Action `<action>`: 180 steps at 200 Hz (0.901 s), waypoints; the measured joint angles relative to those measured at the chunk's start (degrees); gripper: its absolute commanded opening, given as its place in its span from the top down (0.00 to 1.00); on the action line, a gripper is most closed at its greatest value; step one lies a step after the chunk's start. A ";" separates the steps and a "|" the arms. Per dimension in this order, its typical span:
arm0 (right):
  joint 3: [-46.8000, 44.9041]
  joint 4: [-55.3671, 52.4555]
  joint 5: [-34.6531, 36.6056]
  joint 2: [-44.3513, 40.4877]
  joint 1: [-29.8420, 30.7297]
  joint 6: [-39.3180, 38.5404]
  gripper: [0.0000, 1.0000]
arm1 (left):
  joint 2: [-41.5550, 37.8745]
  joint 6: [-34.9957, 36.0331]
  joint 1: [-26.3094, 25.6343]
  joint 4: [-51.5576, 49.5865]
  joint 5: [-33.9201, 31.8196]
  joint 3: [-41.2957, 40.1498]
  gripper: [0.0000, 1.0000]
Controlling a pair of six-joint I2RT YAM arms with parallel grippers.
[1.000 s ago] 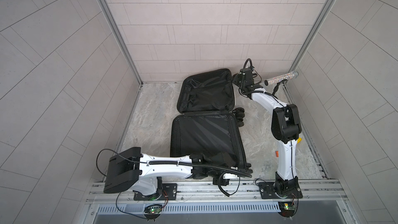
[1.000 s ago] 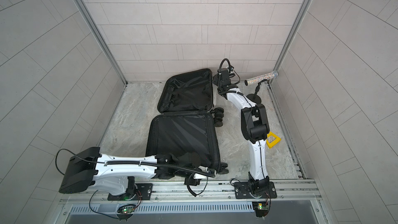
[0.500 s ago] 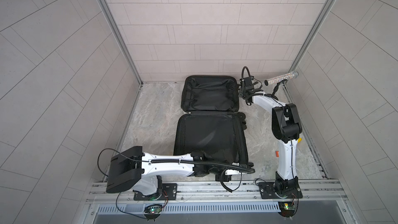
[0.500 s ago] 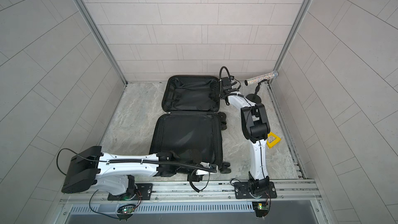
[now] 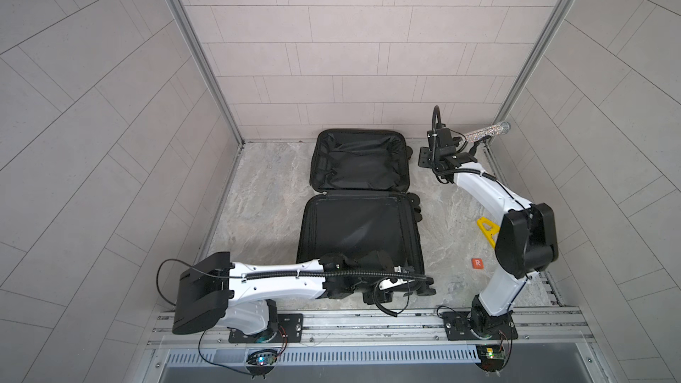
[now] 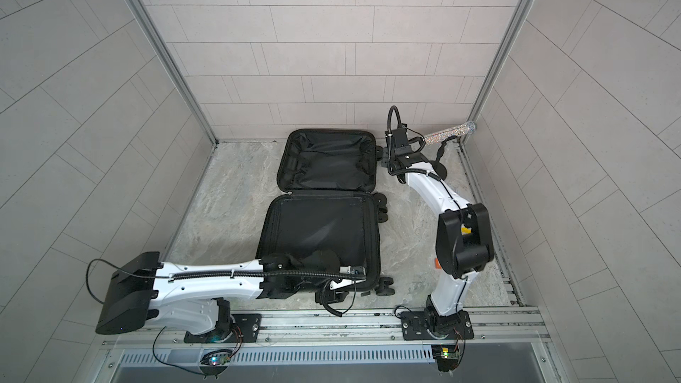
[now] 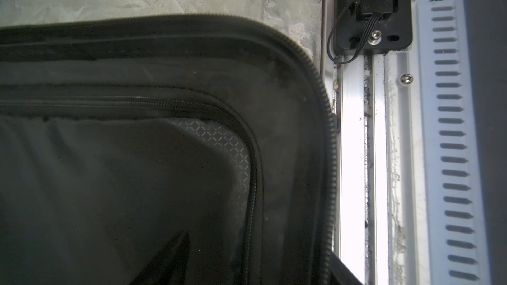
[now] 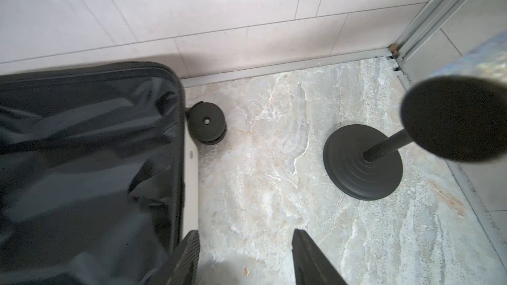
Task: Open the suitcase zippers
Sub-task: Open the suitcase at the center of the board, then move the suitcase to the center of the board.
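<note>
Right wrist: right gripper (image 8: 244, 232) gapes beside suitcase (image 8: 82, 160) (apparently empty-handed).

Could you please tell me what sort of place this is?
Likely a robot test cell: tiled wall panels, marble-look floor, and an aluminium rail carrying the left arm and right arm.

Marbled floor (image 5: 265, 193): open suitcase (image 5: 359, 222) lying flat, yellow triangle (image 5: 482, 222), orange tag (image 5: 477, 263), black stand base (image 8: 362, 161).

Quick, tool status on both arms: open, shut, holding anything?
Left tool: open, jaws either side of the suitcase rim, gripping nothing.
Right tool: open, empty, beside the suitcase.
</note>
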 measured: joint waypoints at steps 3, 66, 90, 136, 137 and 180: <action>-0.94 -0.26 -0.63 -1.27 0.11 -0.02 0.44 | -0.33 -0.46 0.28 -0.83 0.11 0.42 0.29; -18.56 -11.32 -11.69 -18.21 5.64 0.79 0.46 | -7.54 -6.40 7.45 -9.14 2.36 4.42 0.27; -25.70 -13.97 -15.67 -27.02 8.24 2.43 0.46 | -10.40 -7.26 8.28 -9.25 3.85 4.39 0.27; -32.26 -15.08 -19.28 -36.81 12.92 7.58 0.47 | -12.41 -12.79 9.62 -10.23 3.67 4.28 0.26; -32.28 -15.06 -19.30 -36.81 13.03 7.65 0.47 | -12.41 -12.90 9.70 -10.25 3.67 4.28 0.26; -32.15 -15.02 -19.15 -31.54 19.08 10.45 0.53 | -12.11 -24.94 26.60 -14.40 4.68 5.46 0.27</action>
